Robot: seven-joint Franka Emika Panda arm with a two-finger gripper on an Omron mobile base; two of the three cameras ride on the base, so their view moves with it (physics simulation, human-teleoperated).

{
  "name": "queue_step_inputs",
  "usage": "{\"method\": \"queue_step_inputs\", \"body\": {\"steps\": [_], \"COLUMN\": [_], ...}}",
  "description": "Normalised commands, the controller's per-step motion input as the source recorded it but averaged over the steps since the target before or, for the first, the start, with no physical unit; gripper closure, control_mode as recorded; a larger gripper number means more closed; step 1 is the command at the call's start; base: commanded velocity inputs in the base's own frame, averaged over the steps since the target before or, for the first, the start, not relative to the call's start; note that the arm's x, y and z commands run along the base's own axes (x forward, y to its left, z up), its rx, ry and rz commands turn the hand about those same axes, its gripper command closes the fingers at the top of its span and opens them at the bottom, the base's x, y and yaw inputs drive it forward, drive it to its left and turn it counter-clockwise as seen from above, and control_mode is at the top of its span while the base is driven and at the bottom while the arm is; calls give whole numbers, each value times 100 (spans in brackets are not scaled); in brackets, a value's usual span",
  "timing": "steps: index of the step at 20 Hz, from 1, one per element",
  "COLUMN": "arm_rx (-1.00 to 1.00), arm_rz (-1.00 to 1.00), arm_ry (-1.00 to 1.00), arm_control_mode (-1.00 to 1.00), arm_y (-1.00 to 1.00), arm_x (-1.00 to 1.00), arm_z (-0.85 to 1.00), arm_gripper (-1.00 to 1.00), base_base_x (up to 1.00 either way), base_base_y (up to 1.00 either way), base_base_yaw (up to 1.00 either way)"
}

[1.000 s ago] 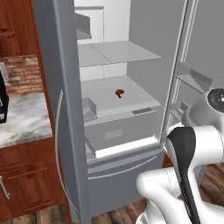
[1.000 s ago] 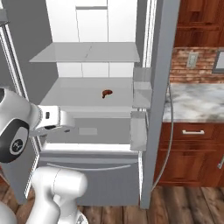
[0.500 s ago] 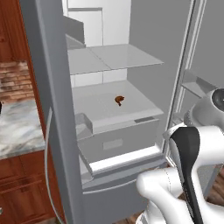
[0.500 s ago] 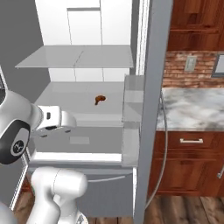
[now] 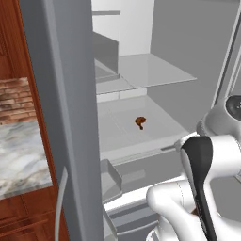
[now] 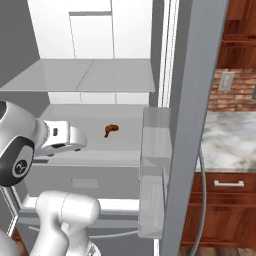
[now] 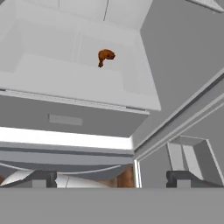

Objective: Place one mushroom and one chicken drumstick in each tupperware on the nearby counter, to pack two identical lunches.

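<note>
Both base views look forward and down into the open fridge (image 5: 141, 70) from behind the arm, one from each side, at close range. The hand view faces the same shelf (image 7: 78, 83) from lower down; all three share the drumstick (image 6: 111, 130).

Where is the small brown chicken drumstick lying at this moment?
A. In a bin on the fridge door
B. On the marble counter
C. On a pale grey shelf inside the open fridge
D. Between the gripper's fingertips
C. The chicken drumstick lies alone on the fridge shelf, apart from the open gripper.
</note>
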Motion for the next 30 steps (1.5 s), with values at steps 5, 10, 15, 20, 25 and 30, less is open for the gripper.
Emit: {"method": "queue_step_inputs", "body": {"steps": [5,10,15,20,25,30], "arm_rx": [0,6,12,15,10,2], "arm_rz": [1,1,1,0,0,0], "arm_ry": [5,2,-7,-20,-10,0], "arm_control_mode": [-100,-100,-100,-100,-100,-100], "arm_y": [0,0,5,27,35,2], "arm_x": [17,23,30,37,38,60], "arm_z": [-23,-25,-17,-32,-35,-33], "arm_gripper": [-100,-100,-100,-100,-100,-100], "base_base_x": [9,0,0,0,0,0], "base_base_y": [0,0,0,0,0,0], "base_base_yaw": [1,0,0,0,0,0]}}
